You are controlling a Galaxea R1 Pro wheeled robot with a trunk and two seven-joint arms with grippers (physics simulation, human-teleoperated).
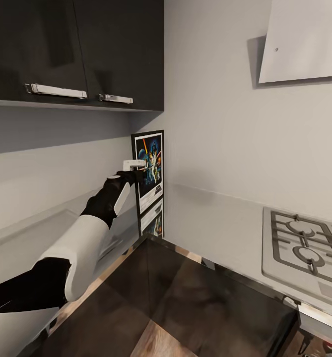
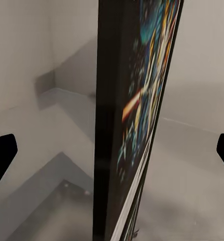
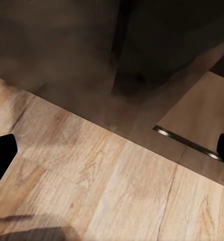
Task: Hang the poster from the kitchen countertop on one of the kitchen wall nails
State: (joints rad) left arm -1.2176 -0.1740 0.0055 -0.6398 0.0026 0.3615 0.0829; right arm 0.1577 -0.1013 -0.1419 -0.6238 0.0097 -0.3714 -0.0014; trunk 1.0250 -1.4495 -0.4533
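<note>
Head view shows the left arm (image 1: pixel 81 238) reaching into the corner of the kitchen, its left gripper (image 1: pixel 136 168) up against the left edge of the poster (image 1: pixel 150 166). The poster stands upright in the corner on the grey countertop (image 1: pixel 220 233), its lower edge mirrored in the glossy worktop just below the gripper. Whether it leans on the wall behind cannot be told. A white finger (image 1: pixel 134 162) lies across the poster's frame at about mid-height, and the dark wrist sits just behind it.

From the left wrist view, the poster (image 2: pixel 134 120) runs edge-on straight ahead of the gripper, between the two dark fingertips (image 2: pixel 1 155), which sit far apart at either side. The fingers are spread wide and are not pressing on the frame in this view.

Dark wall cabinets (image 1: pixel 76 49) with metal handles (image 1: pixel 56 90) hang above the gripper. Well off to its right lie the gas hob (image 1: pixel 304 248) and, higher up, the pale extractor hood (image 1: pixel 304 39).

Right wrist view looks down on the wooden floor (image 3: pixel 92 181) and a dark cabinet front (image 3: pixel 117 45); the right gripper (image 3: pixel 112 150) has its fingertips spread wide with nothing between them.
</note>
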